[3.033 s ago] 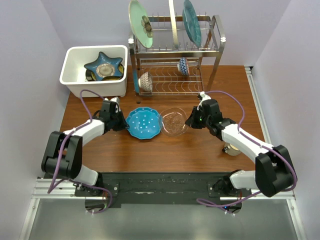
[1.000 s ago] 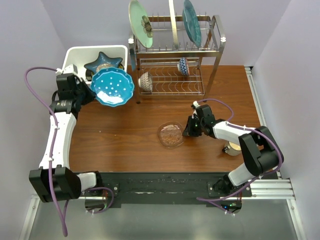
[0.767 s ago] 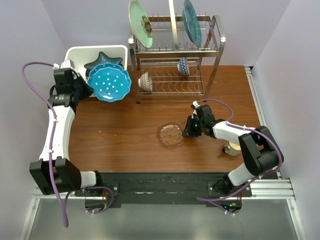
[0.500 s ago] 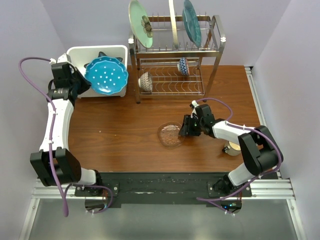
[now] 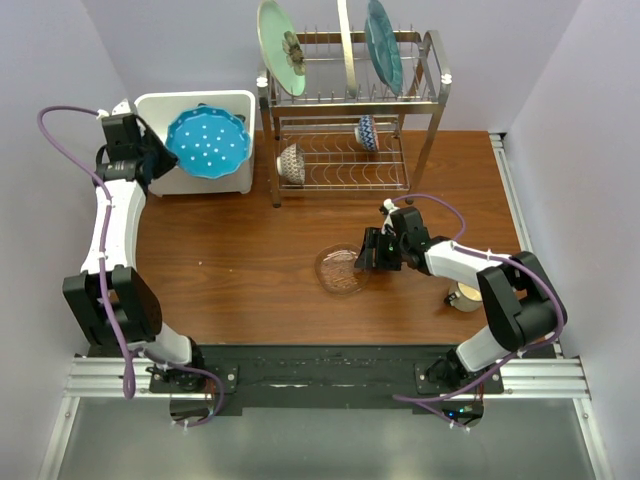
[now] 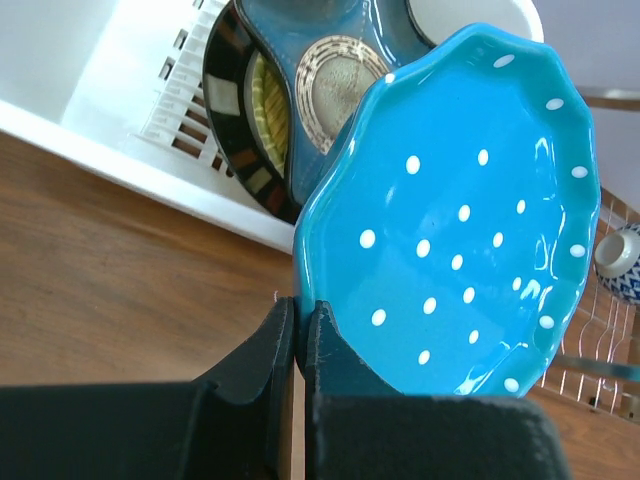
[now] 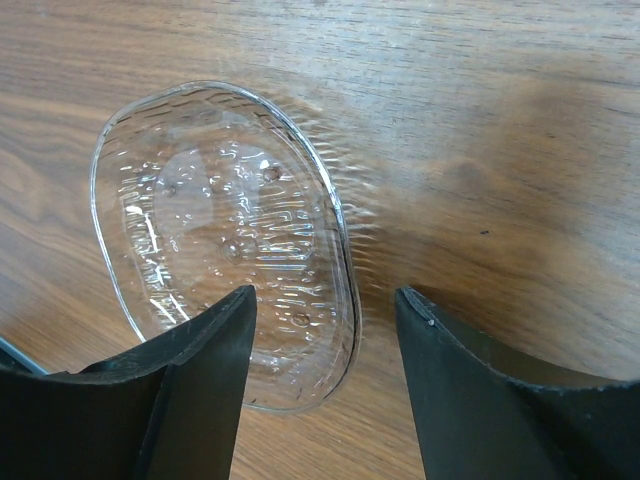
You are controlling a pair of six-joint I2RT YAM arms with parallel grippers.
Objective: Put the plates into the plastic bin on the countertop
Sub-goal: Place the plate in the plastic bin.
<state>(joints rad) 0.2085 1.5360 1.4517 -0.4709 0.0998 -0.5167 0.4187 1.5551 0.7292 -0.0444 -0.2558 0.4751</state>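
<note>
1. Left tool (image 6: 300, 325): the jaws are pinched almost together on the near rim of the blue dotted plate (image 6: 460, 230), which hangs tilted in the air.
2. Blue dotted plate: scalloped edge with white dots. In the overhead view it is above the plastic bin (image 5: 195, 97), at the upper left of the frame, and covers most of the opening.
3. Plastic bin: white with a slotted floor. Inside, a dark blue star-shaped plate (image 6: 330, 40) lies on a black-striped plate (image 6: 232, 130).
4. Right tool (image 7: 325, 330): the jaws stand apart and hold nothing, low over the bench (image 7: 500, 100). The rim of a clear glass dish (image 7: 220, 220) lies in the gap between the fingers.
5. Glass dish: flat on the bench, near the centre of the overhead frame.
6. Wire rack (image 5: 441, 75): top centre of the frame. A pale green plate (image 5: 274, 45) and a teal plate (image 5: 383, 42) stand on edge on its upper tier.
</note>
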